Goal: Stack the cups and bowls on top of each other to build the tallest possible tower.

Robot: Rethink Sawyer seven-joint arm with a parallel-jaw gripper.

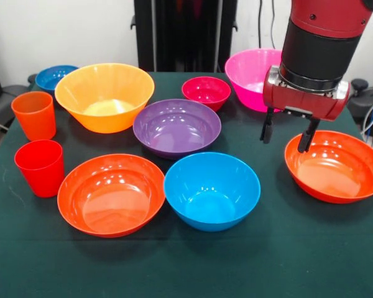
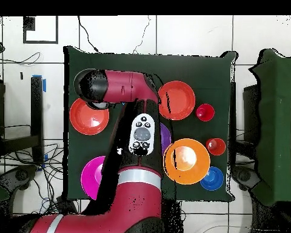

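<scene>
No tower stands yet: every bowl and cup sits alone on the green table (image 1: 193, 267). The medium blue bowl (image 1: 212, 190), which I take as a good base, is in the lower centre of the front view, touching or almost touching the wide red-orange bowl (image 1: 111, 194) at its left. Behind them is the purple bowl (image 1: 177, 127), then the big yellow-orange bowl (image 1: 104, 97) at upper left, the small magenta bowl (image 1: 206, 92) at upper centre and the large pink bowl (image 1: 252, 77) at upper right. A small blue bowl (image 1: 55, 77) is in the far upper left corner. The two cups are at the left edge, the orange cup (image 1: 34, 115) above the red cup (image 1: 40, 167).

My gripper (image 1: 287, 133) hangs at the right side of the front view, its two fingers spread apart and holding nothing. Both fingers are high above the table, outside the near left rim of the second red-orange bowl (image 1: 336, 166).

I judge that I am at the first step, the approach to grasp this bowl by its rim. The next move calls for going over and down until the rim is between the fingers, then closing. The glossy plastic may slip, so the grip must be firm before lifting. From above, my arm covers the middle of the table, so I cannot check the fingers there.
</scene>
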